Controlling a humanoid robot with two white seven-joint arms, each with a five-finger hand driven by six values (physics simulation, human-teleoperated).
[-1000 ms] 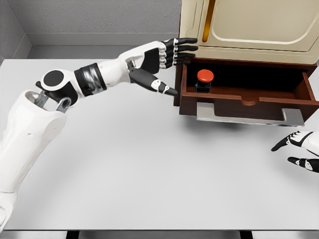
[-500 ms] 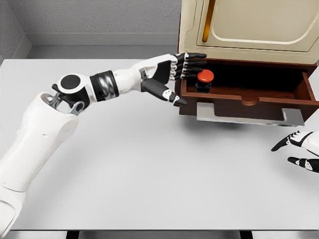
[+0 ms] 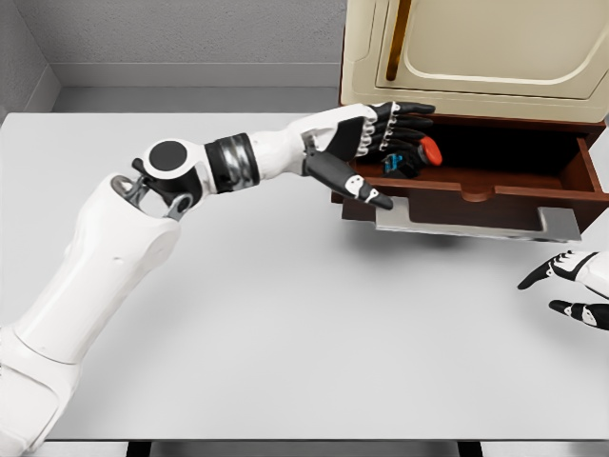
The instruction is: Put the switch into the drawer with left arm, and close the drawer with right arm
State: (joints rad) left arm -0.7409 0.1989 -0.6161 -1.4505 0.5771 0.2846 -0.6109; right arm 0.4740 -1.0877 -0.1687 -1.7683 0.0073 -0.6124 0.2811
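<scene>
Switch (image 3: 411,158) sits inside open drawer (image 3: 476,195), left part; tipped over, red cap pointing right, dark/blue base toward left, so long axis runs approx left-right; L hand (image 3: 381,138) reaches in over drawer's left wall, fingers (image 3: 407,122) spread and extended, tips touching or just at the switch, thumb low over drawer front; not wrapped round it, so hand open, holding nothing; R hand (image 3: 571,286) at right edge, on desk (image 3: 285,314) near side of drawer, fingers loosely spread, empty; L hand nearer drawer front lip; judgement: deposit looks done, push-shut needs L hand clear first.

Materials: drawer dark brown wood-like, pale metal handle lip (image 3: 466,221); cabinet (image 3: 476,48) cream, smooth; desk matte light grey.
</scene>
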